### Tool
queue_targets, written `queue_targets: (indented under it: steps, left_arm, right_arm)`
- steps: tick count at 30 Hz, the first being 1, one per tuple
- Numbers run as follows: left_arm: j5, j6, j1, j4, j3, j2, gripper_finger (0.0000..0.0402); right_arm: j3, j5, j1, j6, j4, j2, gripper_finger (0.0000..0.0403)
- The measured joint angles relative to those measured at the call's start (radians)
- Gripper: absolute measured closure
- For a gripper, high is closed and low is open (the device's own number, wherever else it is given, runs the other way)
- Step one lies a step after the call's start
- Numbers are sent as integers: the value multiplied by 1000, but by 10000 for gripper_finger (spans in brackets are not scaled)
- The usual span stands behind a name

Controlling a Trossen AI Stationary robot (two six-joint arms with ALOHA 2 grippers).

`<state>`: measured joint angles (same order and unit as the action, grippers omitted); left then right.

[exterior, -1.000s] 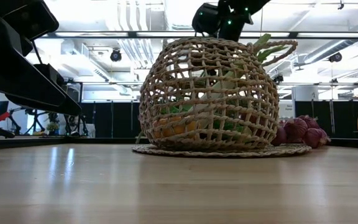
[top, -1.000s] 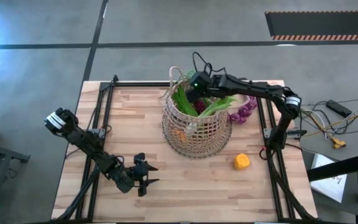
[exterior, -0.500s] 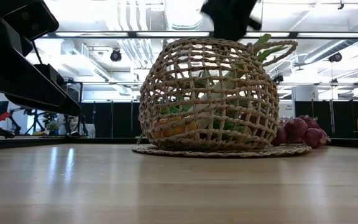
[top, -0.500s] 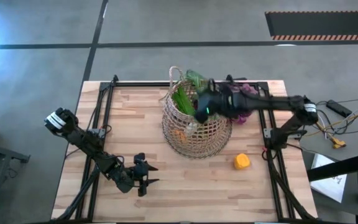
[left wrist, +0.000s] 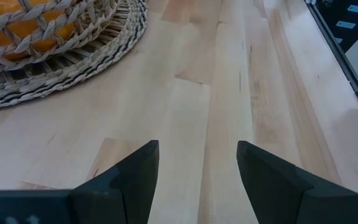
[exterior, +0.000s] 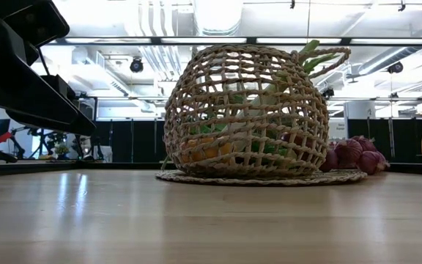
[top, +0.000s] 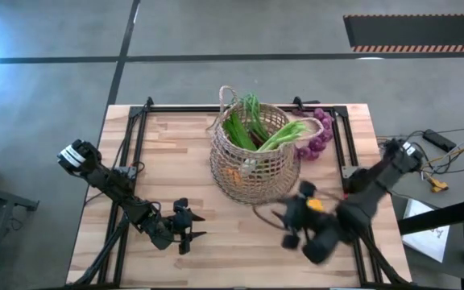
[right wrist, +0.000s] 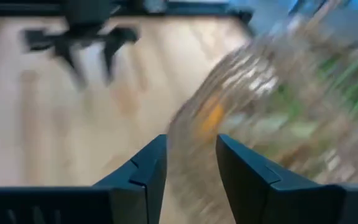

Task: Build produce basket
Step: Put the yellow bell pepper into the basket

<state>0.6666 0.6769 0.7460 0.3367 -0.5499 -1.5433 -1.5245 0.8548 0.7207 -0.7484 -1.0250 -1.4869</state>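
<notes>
now the right gripper (top: 292, 228), fingers parted and empty, hangs near the basket (top: 254, 165).

Left gripper (top: 185, 228) sits low at the near-left, arm folded flat behind it, fingers (left wrist: 129, 174) parted with a clear gap, nothing between them. Right gripper (top: 295, 228) is out at the near-right, arm bent back behind it toward its base, motion-blurred. Its fingers (right wrist: 145, 168) stand slightly apart, gap empty.
</notes>
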Motion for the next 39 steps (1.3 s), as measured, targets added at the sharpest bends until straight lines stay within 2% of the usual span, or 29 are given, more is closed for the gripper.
queue_targets:
  steps: [3,7,9,12,17,27,31,35,39]
  left_arm:
    - [0,-1,0,0,0,0,201]
    - [0,-3,0,-1,0,0,201]
    - [0,-6,0,-2,0,0,201]
    - [0,-7,0,-3,0,0,201]
    - [0,-29,-2,-3,0,0,201]
    - [0,-29,-6,-2,0,0,201]
    - [0,-29,-6,-1,0,0,201]
    - [0,-29,-6,-1,0,0,201]
    - [0,-29,-6,-2,0,0,201]
  right_arm:
    - [45,-40,98,-280,-93,-15,280]
    - [157,-145,180,-704,-228,-21,280]
    - [217,-225,204,-852,-259,-18,272]
    - [302,-352,216,-984,-286,-7,251]
    - [395,-441,196,-1033,-281,32,188]
    - [553,-490,94,-1008,-246,170,32]
    - [624,-523,53,-955,-160,213,7]
    - [676,-551,19,-902,-63,224,3]
    - [701,-586,8,-887,-58,202,3]
